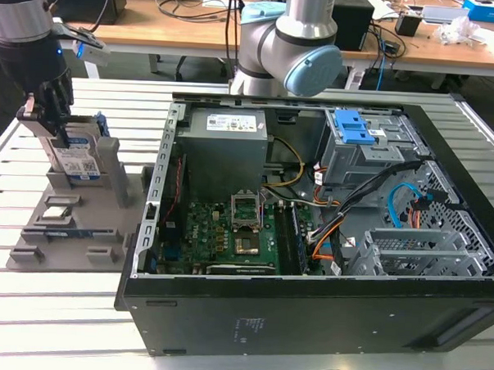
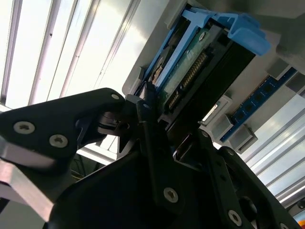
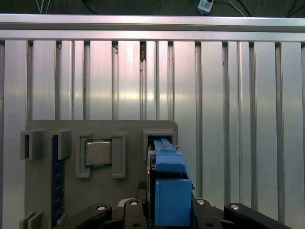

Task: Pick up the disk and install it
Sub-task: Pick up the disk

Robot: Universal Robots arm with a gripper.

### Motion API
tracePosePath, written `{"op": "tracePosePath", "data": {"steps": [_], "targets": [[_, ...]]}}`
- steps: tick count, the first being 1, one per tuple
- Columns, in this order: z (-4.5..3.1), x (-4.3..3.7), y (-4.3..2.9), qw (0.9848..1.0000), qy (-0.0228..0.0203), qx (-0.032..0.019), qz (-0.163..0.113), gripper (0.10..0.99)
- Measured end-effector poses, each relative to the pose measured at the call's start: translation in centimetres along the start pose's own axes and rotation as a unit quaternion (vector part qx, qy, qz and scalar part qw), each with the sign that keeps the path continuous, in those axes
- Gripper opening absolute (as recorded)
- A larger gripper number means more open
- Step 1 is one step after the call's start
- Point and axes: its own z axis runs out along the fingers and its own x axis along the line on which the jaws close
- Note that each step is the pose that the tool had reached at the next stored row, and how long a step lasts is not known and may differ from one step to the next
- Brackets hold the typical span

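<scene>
Blue-framed disk stands on edge in a slot of the grey holder, over on the exterior view's left of the counter, well apart from the open PC case. Upright like that, it's easy to straddle from above. The end effector sits right around it, and it's clamped.

No print is legible. The label on the disk and the sticker on the power supply bear marks too small to read.
</scene>
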Motion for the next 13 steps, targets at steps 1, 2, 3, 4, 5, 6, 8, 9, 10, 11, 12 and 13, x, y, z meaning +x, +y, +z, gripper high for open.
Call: {"op": "tracePosePath", "data": {"steps": [1, 2, 3, 4, 5, 6, 8, 9, 10, 11, 12, 13], "targets": [[0.00, 0.00, 0.00, 1.0000, 0.0000, 0.0000, 0.000, 0.369], [0.00, 0.00, 0.00, 1.0000, 0.0000, 0.0000, 0.000, 0.365], [0.00, 0.00, 0.00, 1.0000, 0.0000, 0.0000, 0.000, 0.365], [0.00, 0.00, 0.00, 1.0000, 0.0000, 0.0000, 0.000, 0.365], [0.00, 0.00, 0.00, 1.0000, 0.0000, 0.0000, 0.000, 0.365], [0.00, 0.00, 0.00, 1.0000, 0.0000, 0.0000, 0.000, 0.365], [-0.01, 0.00, 0.00, 1.0000, 0.0000, 0.0000, 0.000, 0.365], [-0.09, 0.00, 0.00, 1.0000, 0.0000, 0.0001, 0.000, 0.365], [-0.22, 0.00, 0.01, 1.0000, 0.0000, 0.0001, 0.000, 0.365], [-0.38, -0.01, 0.01, 1.0000, 0.0000, 0.0000, 0.000, 0.365], [-0.61, -0.01, 0.02, 1.0000, 0.0000, 0.0000, 0.000, 0.365], [-0.77, -0.02, 0.03, 1.0000, 0.0000, 0.0000, 0.000, 0.365]]}}
